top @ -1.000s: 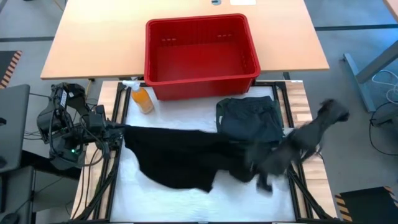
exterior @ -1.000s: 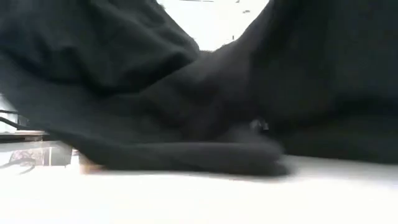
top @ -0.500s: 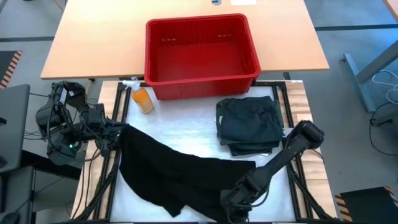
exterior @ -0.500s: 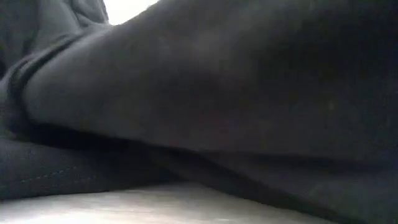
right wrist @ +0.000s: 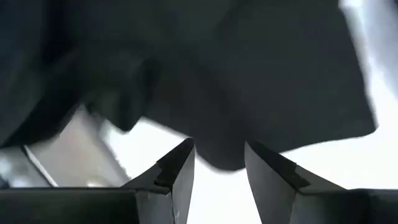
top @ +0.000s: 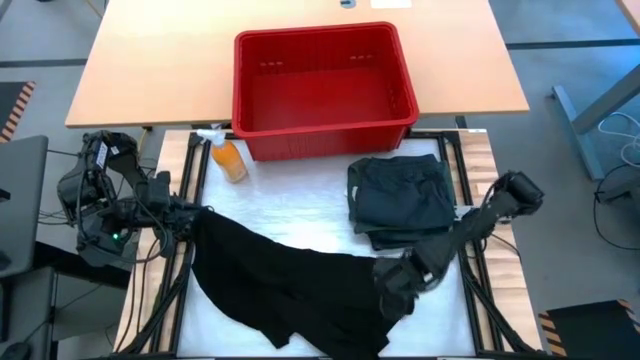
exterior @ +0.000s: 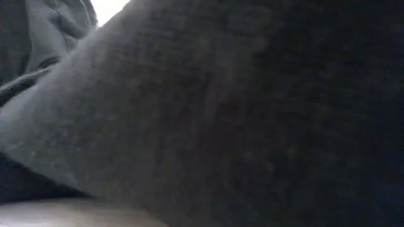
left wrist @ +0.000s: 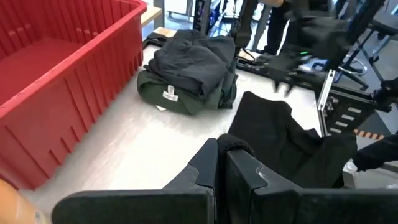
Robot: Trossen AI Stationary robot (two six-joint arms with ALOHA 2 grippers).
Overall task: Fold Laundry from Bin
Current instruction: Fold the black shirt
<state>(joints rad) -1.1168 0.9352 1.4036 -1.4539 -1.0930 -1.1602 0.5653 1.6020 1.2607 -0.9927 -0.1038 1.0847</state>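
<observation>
Left gripper [left wrist: 222,163] fingers pinch the black cloth [top: 290,285]; right gripper [right wrist: 219,163] fingers parted, seen only wrist-side.

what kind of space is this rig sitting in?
Probably a robotics lab or workshop, not a home. A wooden workbench stands on a grey floor with hazard-striped tape, cables trail beside the left arm's base, and metal stands fill the room behind.

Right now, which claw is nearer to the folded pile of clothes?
Right. The right claw sits just below the folded pile, over the black cloth. The left claw holds that cloth's far corner.
</observation>
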